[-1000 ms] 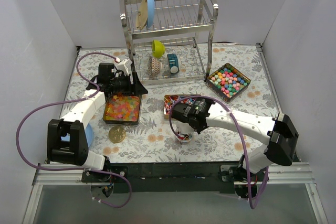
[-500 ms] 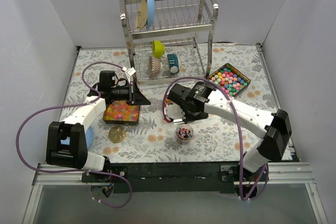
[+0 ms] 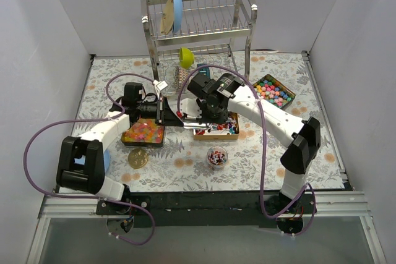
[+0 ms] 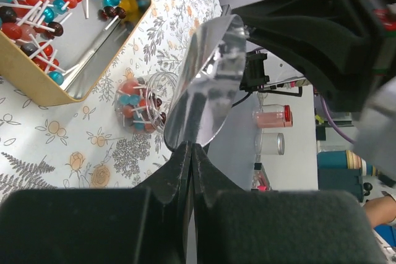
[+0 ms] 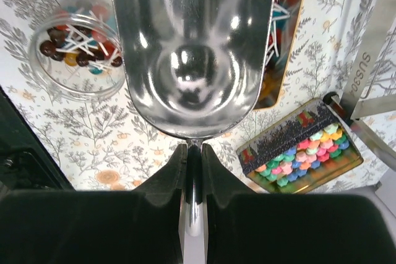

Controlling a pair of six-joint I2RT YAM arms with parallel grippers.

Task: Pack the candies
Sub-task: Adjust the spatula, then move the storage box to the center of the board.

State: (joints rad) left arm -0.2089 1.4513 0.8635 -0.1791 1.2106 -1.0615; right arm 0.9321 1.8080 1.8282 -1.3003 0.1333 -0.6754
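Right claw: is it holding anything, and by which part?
The right claw pinches an empty metal scoop by its thin handle, just behind the bowl.

Right arm's swung off the plastic cup [image 3: 216, 156], back and left: right gripper [image 5: 193, 153] with its scoop [image 5: 192, 47] is now over the lollipop tin's [image 3: 216, 138] back-left corner, close by the dish rack [image 3: 198, 28]. I see the cup uncovered from above. Left gripper [image 4: 190, 153] slid right off the gummy tin [image 3: 143, 144]; its fingertips [image 4: 207, 85] now hang between the two tins.
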